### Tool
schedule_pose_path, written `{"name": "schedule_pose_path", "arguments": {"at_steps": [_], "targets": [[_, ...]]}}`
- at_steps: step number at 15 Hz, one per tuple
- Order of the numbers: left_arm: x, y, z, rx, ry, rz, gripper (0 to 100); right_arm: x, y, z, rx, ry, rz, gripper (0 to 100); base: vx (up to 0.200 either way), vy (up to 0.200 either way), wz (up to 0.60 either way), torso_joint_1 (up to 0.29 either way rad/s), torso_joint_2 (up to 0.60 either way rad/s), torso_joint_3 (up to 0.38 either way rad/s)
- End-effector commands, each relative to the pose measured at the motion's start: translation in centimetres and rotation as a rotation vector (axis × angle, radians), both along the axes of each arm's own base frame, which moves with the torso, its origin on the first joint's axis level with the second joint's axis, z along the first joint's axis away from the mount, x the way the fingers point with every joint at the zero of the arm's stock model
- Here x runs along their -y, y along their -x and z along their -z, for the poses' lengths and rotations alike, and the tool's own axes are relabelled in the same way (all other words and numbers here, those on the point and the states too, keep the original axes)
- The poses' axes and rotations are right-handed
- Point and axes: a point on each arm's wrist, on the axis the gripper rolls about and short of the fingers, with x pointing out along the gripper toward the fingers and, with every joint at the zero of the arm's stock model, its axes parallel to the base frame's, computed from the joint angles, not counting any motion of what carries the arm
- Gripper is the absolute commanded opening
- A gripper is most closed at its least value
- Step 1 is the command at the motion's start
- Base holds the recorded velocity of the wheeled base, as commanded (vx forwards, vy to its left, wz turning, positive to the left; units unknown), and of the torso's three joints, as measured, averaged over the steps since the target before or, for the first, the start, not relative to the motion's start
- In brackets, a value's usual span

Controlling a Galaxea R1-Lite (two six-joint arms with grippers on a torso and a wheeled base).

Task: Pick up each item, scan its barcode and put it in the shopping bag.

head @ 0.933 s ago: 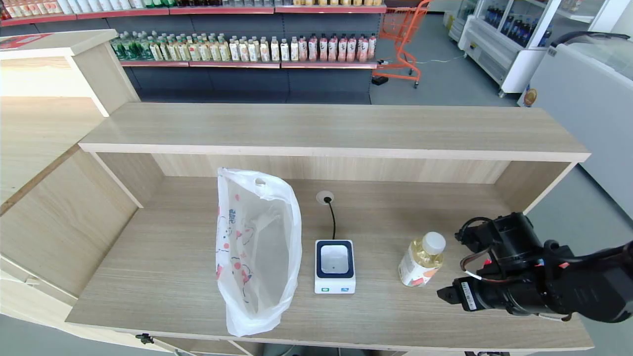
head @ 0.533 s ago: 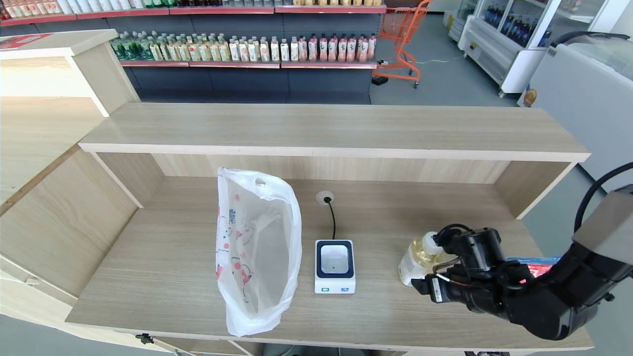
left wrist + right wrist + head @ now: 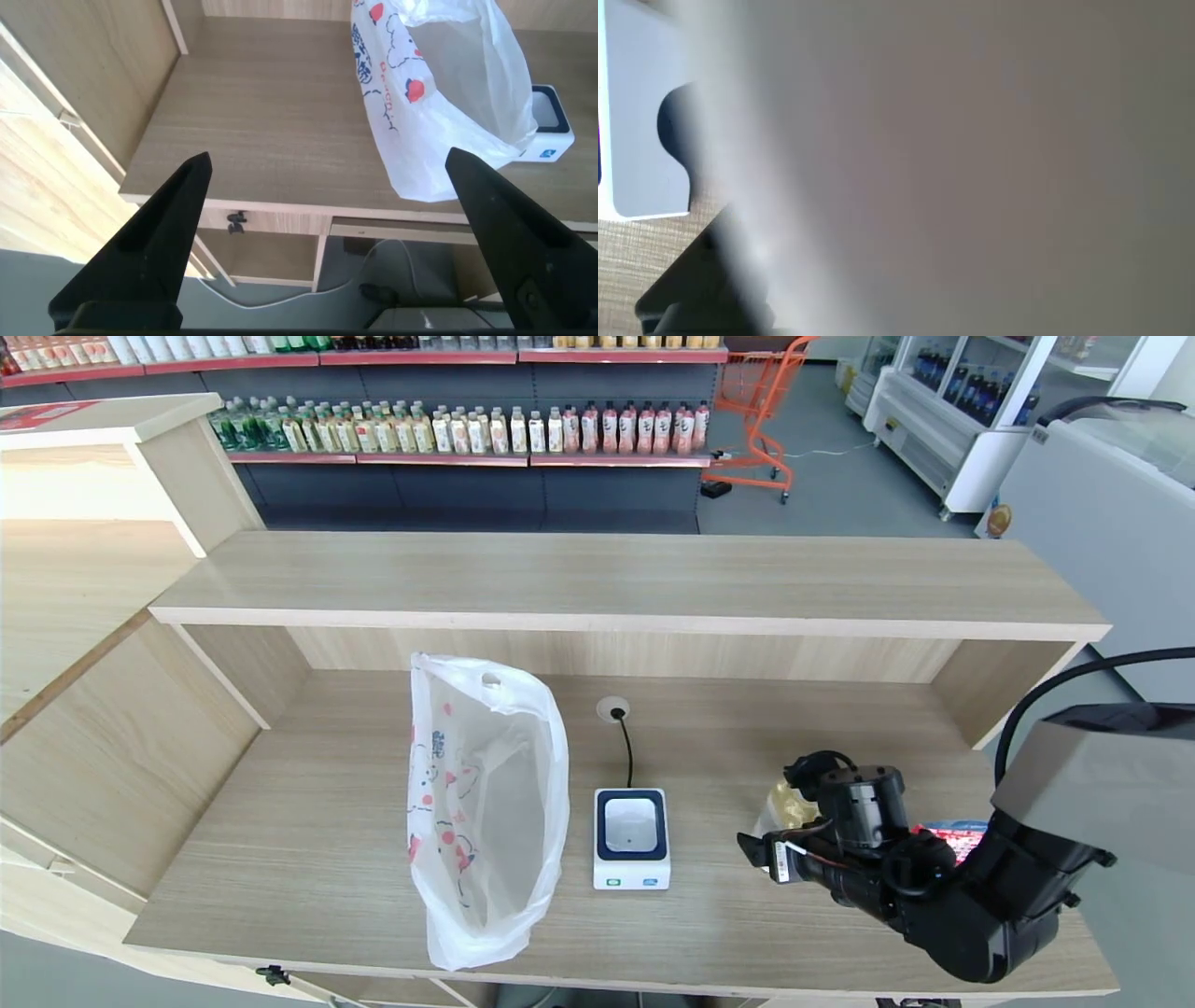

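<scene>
A white printed shopping bag [image 3: 485, 803] stands open on the wooden counter [image 3: 308, 821], left of the white barcode scanner [image 3: 632, 835]. A bottle of yellowish drink [image 3: 784, 805] stands right of the scanner, mostly hidden behind my right gripper [image 3: 761, 849], which is right up against it. A pale blurred surface sits very close in the right wrist view, beside the scanner [image 3: 635, 112]. A red and blue packet [image 3: 952, 835] lies behind the right arm. My left gripper [image 3: 327, 243] hangs open and empty off the counter's front edge, near the bag [image 3: 439, 93].
A black cable [image 3: 627, 747] runs from the scanner to a hole in the counter. A raised wooden shelf [image 3: 616, 579] walls the back, and side panels close both ends. Bare counter lies left of the bag.
My right arm has swung left across the counter onto the bottle, now covering most of it. The red and blue packet behind the arm has come into view.
</scene>
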Motion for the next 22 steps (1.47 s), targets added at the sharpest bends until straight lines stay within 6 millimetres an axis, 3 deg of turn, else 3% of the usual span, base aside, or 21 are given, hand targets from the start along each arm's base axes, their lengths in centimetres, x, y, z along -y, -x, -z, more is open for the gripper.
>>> {"name": "schedule_pose_path", "arguments": {"at_steps": [1,7,8,19,21,22], "targets": [[0.0,0.0,0.0,0.000,0.001,0.000,100,-0.5,-0.9,-0.7,0.053,-0.016,-0.003,100,0.000,0.000,0.00,0.000,0.00,0.000],[0.0,0.0,0.0,0.000,0.001,0.000,100,-0.8,-1.4,-1.1,0.136,-0.054,-0.009,100,0.000,0.000,0.00,0.000,0.00,0.000],[0.0,0.0,0.0,0.000,0.001,0.000,100,-0.9,-1.4,-1.1,0.151,-0.058,-0.015,0,0.000,0.000,0.00,0.000,0.00,0.000],[0.0,0.0,0.0,0.000,0.001,0.000,100,-0.5,-0.9,-0.6,0.142,-0.017,-0.021,0,0.000,0.000,0.00,0.000,0.00,0.000],[0.0,0.0,0.0,0.000,0.001,0.000,100,0.1,-1.2,-2.2,0.185,-0.043,-0.003,0,0.000,0.000,0.00,0.000,0.00,0.000],[0.0,0.0,0.0,0.000,0.001,0.000,100,1.4,-1.8,-3.7,0.227,-0.065,0.030,0,0.000,0.000,0.00,0.000,0.00,0.000]]}}
